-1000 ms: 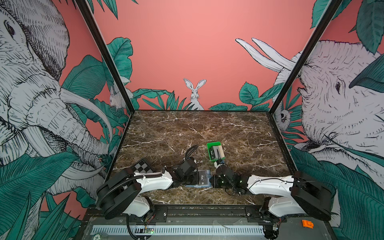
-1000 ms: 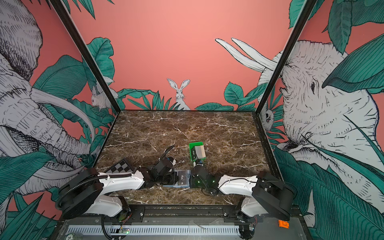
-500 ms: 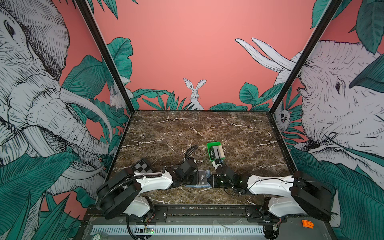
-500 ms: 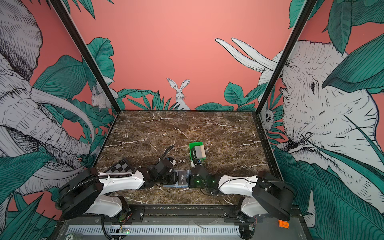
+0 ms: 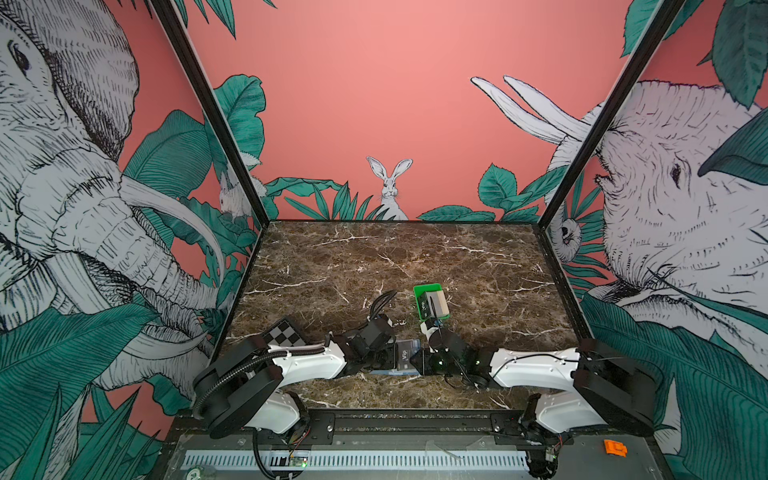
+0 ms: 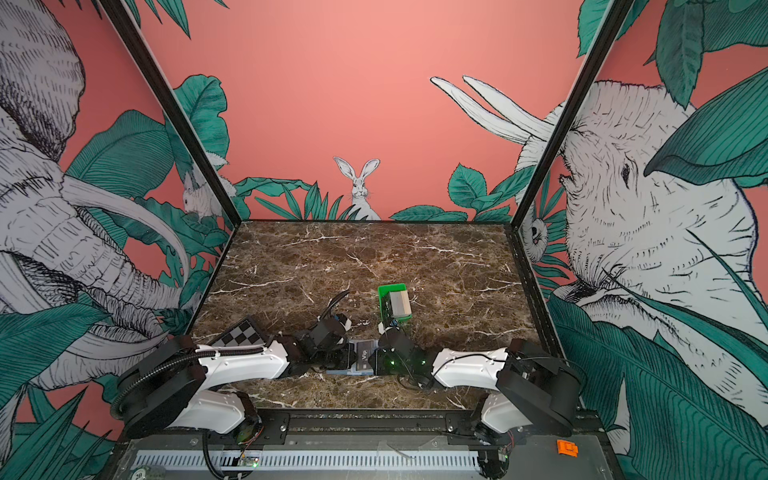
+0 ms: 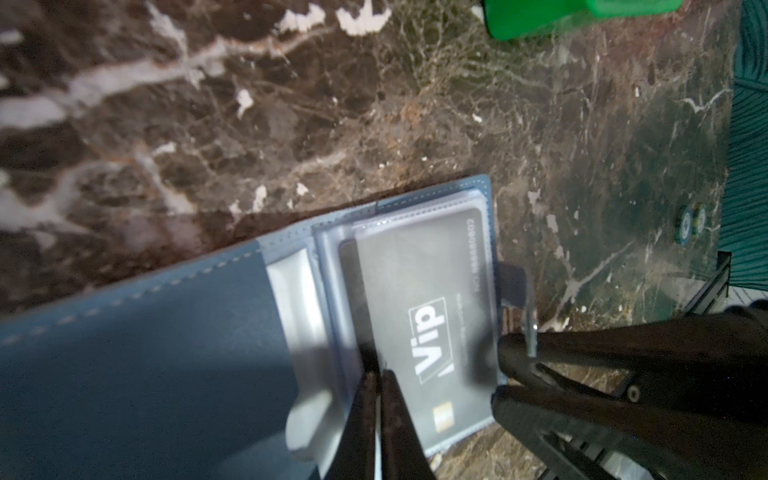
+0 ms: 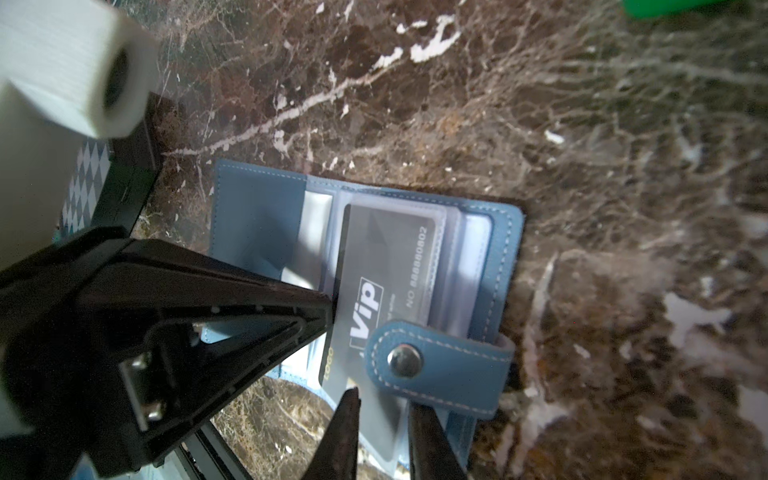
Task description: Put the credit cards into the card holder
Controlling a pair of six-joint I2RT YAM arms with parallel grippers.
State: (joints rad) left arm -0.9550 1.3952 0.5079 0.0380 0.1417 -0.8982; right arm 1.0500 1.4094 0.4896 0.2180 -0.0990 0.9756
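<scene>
Left wrist view: the slate-blue card holder [image 7: 145,353] lies open on the marble surface [image 7: 374,104], with a black VIP card [image 7: 424,316] part-way inside a clear pocket [image 7: 332,266]. The left fingers [image 7: 361,415] are pinched together on the holder's clear plastic. The right fingers [image 8: 351,424] stand narrowly parted at its edge, beside the snap tab [image 8: 436,361].

Matt stitched card holder [image 8: 257,216]; glossy marbled table [image 8: 582,166].

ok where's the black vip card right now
In both top views the vip card sits at the table's front centre, partly slid into a clear pocket of the open card holder, near the green tray.
</scene>
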